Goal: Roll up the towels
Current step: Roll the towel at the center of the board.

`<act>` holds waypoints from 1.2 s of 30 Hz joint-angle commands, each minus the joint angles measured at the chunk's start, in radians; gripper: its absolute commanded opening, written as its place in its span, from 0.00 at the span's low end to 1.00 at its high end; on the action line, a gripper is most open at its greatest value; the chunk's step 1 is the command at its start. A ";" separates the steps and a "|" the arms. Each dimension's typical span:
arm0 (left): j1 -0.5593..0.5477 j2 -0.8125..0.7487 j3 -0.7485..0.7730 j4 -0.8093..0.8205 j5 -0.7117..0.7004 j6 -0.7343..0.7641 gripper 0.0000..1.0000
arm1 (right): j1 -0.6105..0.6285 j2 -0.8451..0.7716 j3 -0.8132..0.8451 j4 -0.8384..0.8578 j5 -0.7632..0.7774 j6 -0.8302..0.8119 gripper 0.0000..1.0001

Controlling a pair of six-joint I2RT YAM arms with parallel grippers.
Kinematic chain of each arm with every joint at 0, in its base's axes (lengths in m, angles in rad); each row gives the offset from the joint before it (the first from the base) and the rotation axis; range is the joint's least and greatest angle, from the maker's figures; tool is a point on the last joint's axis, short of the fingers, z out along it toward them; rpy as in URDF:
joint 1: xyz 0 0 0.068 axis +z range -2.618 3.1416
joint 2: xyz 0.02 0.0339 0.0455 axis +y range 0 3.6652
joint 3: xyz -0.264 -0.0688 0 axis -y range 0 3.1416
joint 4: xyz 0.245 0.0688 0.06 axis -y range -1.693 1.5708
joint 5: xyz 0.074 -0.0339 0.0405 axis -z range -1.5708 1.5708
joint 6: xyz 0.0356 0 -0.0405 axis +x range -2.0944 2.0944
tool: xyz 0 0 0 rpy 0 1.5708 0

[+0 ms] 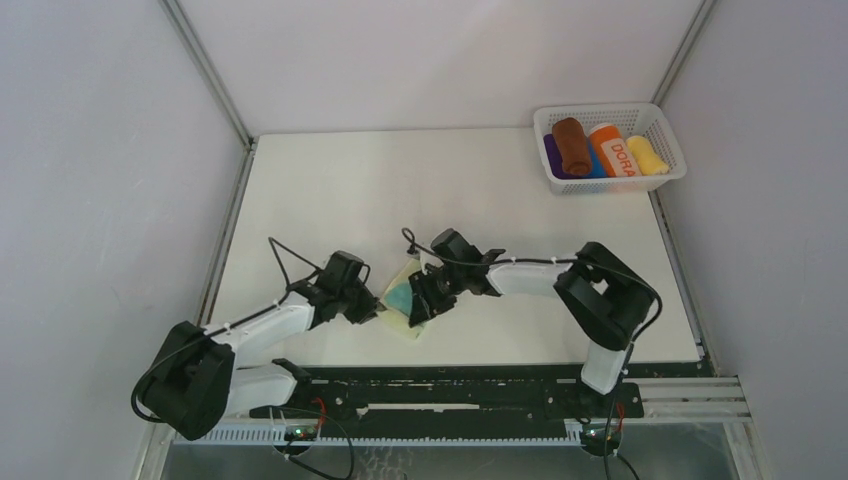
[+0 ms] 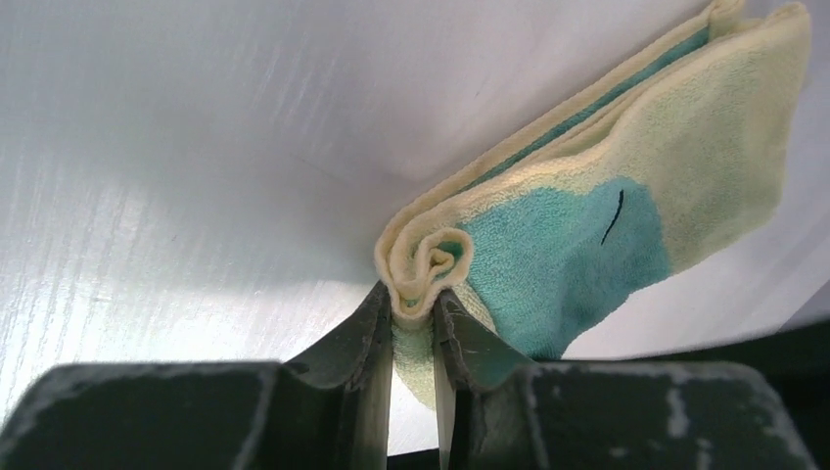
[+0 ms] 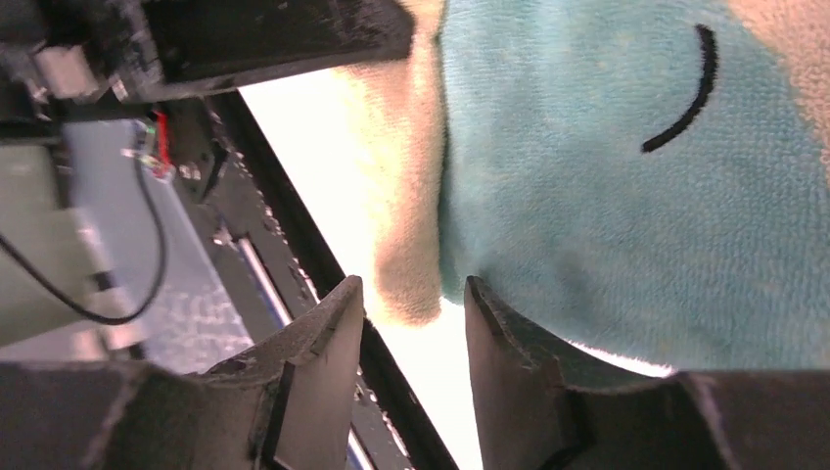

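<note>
The left gripper (image 2: 413, 308) is clamped on the teal towel (image 2: 563, 250). Its two dark fingers (image 2: 357, 338) stand nearly together and pinch a curled corner of the cloth, where the pale cream side is wound into a small scroll. The right gripper (image 3: 413, 286) has its jaws apart with nothing between them. Its fingertips sit just short of the towel's edge, and the teal face fills the wrist view beyond them towards 1 o'clock. A short curved black mark (image 2: 612, 215) runs across that teal patch.

From above, the towel lies folded in several layers near the front edge of the white table (image 1: 450, 190), at about 6 o'clock from the table's centre. The left gripper meets it on its 9 o'clock side and the right gripper is at its 3 o'clock side, so the cloth sits between the two wrists.

Well apart, at about 1 o'clock in the table's back right corner, stands a white basket (image 1: 612, 184). The rust-brown towel (image 1: 572, 146) lies in it as a roll, towards the basket's 9 o'clock end and over a purple roll (image 1: 551, 156). An orange roll lettered "DORA" (image 1: 616, 150) lies just beside it, and a yellow roll (image 1: 647, 155) is at the 3 o'clock end.
</note>
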 commanded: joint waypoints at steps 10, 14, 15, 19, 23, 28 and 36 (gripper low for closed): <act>-0.005 0.061 0.088 -0.131 0.023 0.007 0.23 | 0.423 -0.177 0.041 -0.110 0.928 -0.444 0.57; -0.004 0.064 0.092 -0.139 0.020 0.004 0.24 | 0.516 -0.142 0.041 -0.056 1.073 -0.502 0.57; -0.005 0.063 0.092 -0.139 0.021 0.002 0.24 | 0.530 -0.131 0.040 -0.047 1.100 -0.512 0.56; -0.005 0.065 0.093 -0.141 0.018 -0.001 0.24 | 0.562 -0.085 0.042 -0.026 1.154 -0.533 0.54; -0.004 0.073 0.097 -0.140 0.017 -0.002 0.24 | 0.575 -0.017 0.068 -0.050 1.165 -0.535 0.50; -0.004 0.079 0.097 -0.139 0.015 -0.003 0.24 | 0.584 0.042 0.091 -0.065 1.191 -0.547 0.45; -0.004 0.074 0.108 -0.152 0.003 -0.005 0.33 | 0.570 0.058 0.114 -0.126 1.177 -0.529 0.12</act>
